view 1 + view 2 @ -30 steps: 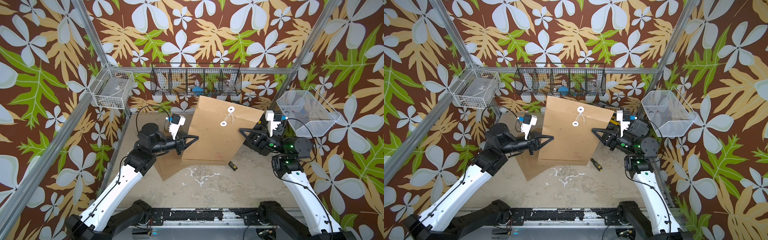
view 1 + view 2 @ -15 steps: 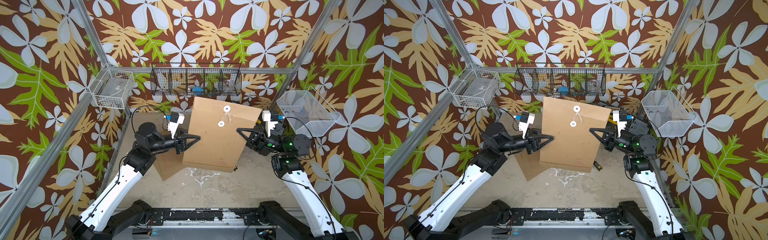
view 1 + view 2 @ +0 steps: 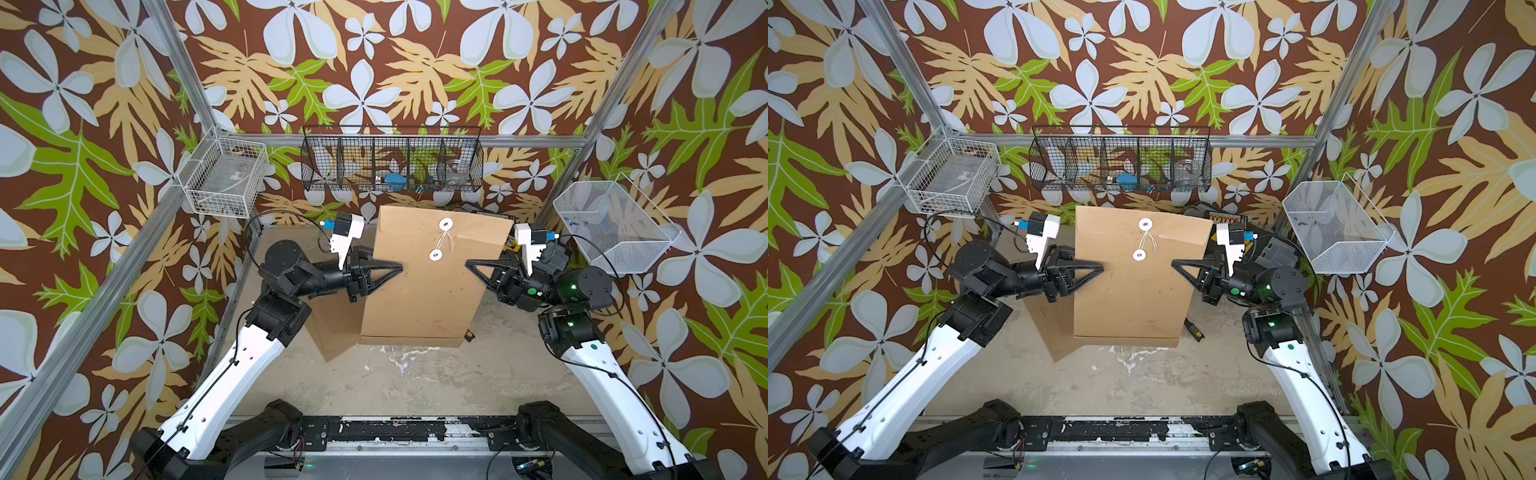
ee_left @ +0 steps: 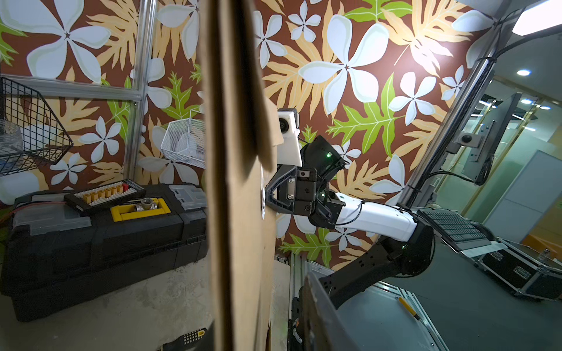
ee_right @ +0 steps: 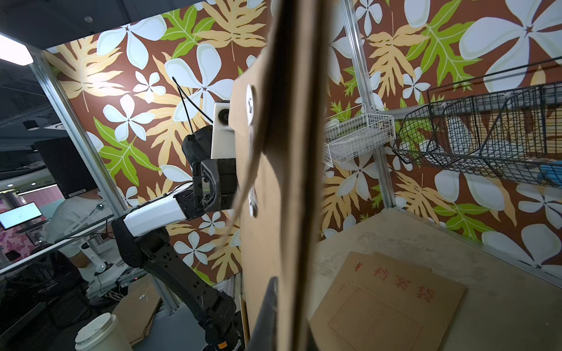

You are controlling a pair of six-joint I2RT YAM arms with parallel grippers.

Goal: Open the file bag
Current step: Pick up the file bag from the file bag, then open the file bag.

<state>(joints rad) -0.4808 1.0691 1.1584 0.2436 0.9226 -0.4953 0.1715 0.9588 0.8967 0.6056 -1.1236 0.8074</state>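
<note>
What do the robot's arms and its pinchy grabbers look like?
The left arm and right arm have white shells, black joints and thin black cables running alongside. The left gripper and right gripper are black, with pointed triangular fingers. A white camera block with a blue plug sits atop each wrist. Small green lights glow on the right arm.

Brown file bag point(image 3: 419, 299) aloft, string buttons facing the robot

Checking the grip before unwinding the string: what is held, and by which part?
The file bag, upright: right claw shut on its right edge; left claw straddles the left edge, seemingly unclamped.
</note>
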